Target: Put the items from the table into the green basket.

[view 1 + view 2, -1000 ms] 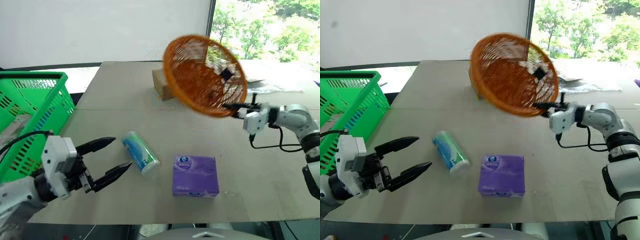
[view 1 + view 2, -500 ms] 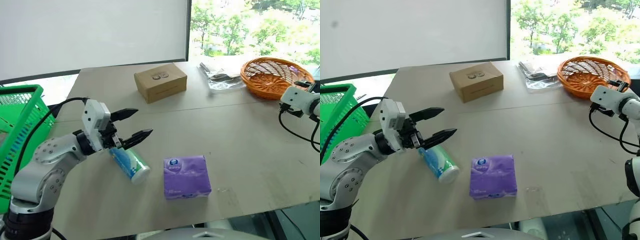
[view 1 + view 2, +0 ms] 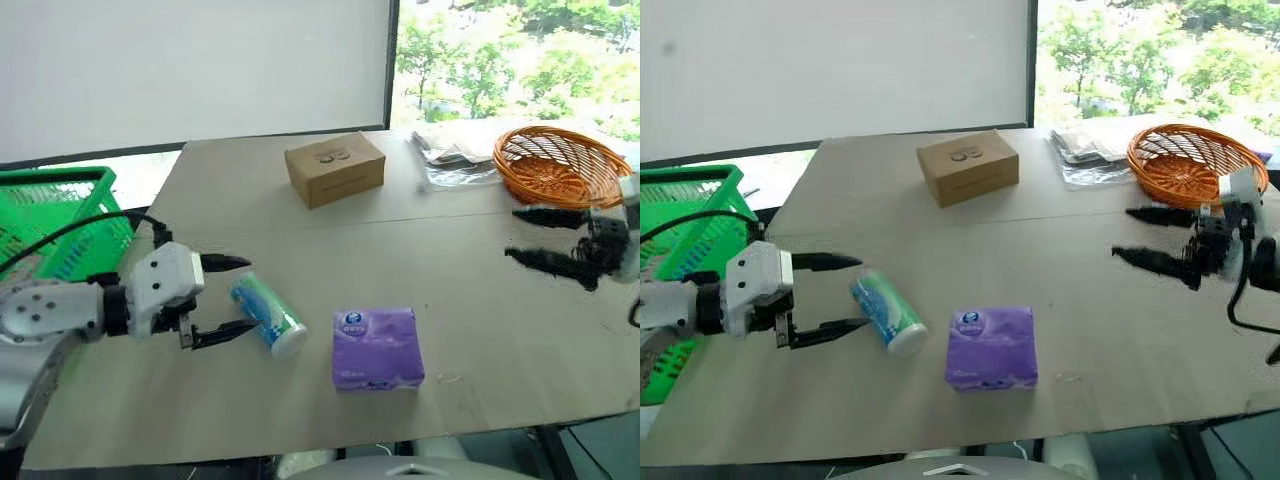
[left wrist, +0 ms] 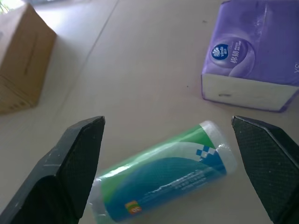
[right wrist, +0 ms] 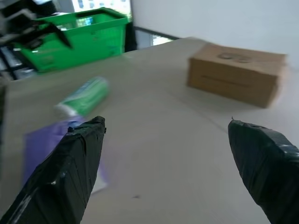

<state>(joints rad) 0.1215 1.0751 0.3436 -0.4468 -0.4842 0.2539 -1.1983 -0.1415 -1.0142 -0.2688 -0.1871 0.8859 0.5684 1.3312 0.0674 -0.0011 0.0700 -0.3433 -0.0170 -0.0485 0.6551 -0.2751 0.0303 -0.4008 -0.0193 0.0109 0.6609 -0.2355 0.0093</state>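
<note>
Left hand (image 3: 222, 297) spread wide, fingers either side of the cylinder's (image 3: 267, 314) near end, not gripping. Cylinder lies flat on worktop (image 3: 450, 260); purple tissue pack (image 3: 377, 346) just beside it. Right hand (image 3: 545, 238) released, empty, near orange basket (image 3: 556, 163). Green basket (image 3: 60, 220) off worktop's left edge.

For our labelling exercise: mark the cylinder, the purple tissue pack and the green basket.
cylinder (image 3: 266, 314), left eye view, label middle.
purple tissue pack (image 3: 377, 346), left eye view, top face.
green basket (image 3: 58, 182), left eye view, far rim.

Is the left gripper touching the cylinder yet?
Apart. The left wrist view shows the left gripper open, bare table between the right finger and the cylinder.
</note>
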